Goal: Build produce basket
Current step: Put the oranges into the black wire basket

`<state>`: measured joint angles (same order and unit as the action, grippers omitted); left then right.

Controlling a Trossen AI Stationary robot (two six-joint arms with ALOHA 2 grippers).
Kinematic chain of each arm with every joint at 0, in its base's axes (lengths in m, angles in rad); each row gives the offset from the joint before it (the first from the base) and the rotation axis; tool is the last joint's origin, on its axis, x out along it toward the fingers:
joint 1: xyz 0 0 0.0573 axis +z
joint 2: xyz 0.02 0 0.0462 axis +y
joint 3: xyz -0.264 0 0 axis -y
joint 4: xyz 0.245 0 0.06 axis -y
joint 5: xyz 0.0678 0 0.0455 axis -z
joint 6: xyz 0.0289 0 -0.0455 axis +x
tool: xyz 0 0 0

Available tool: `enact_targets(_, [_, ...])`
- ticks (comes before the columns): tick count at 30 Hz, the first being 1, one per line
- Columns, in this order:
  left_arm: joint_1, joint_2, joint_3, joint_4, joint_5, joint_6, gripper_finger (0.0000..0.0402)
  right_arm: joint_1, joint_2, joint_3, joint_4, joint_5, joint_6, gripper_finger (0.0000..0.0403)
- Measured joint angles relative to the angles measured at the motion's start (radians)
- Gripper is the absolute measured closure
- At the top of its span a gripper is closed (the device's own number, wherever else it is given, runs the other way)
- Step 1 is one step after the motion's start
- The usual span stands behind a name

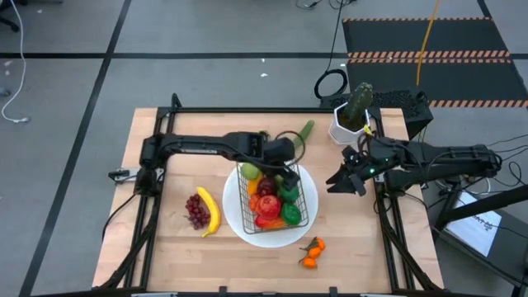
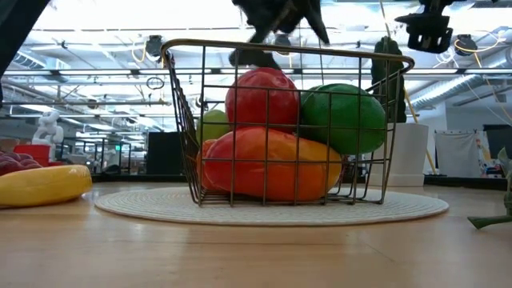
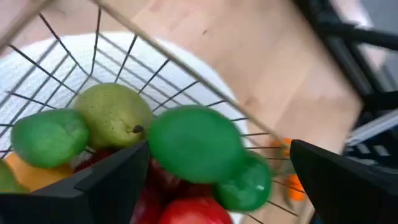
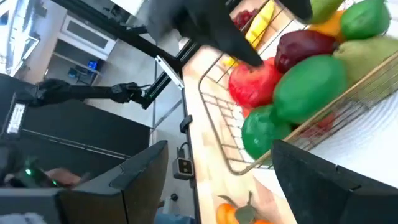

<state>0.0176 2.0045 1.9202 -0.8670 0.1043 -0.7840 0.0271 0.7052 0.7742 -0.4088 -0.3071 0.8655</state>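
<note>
Left tool point(image 1: 285, 167) fingers spread; right tool point(image 1: 342, 183) parted, idle.

Red, green, orange produce point(image 1: 271, 200); dark-wire basket point(image 1: 307, 216)

Basket mouth: the left pincer point(image 1: 285, 172) is hanging spread open over the basket point(image 1: 276, 198), blocking the way in from above; fruit is filling it up to the rim.
Left of plate: the banana point(image 1: 209, 211) and purple grapes point(image 1: 196, 211) are lying on the desk point(image 1: 165, 247) at centre left of the high view; bare wood is lying below them.
Lower centre: tangerines point(image 1: 311, 252) are sitting just off the plate point(image 1: 239, 223).
Upper right: the cactus pot point(image 1: 346, 128) and cucumber point(image 1: 307, 129) are crowding the far edge.
Right side: the right pincer point(image 1: 342, 183) is hovering open beside the plate.
</note>
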Motion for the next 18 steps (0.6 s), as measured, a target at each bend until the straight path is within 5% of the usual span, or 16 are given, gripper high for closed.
enact_targets(11, [0.011,-0.222,0.0,-0.166,-0.046,-0.037,0.0044,0.243,0.111,0.0,0.15,0.23,0.171,0.0126])
enact_targets(18, [-0.081,-0.321,0.0,-0.267,-0.159,-0.071,0.0081,0.417,0.262,0.0,0.288,0.236,0.274,0.0136])
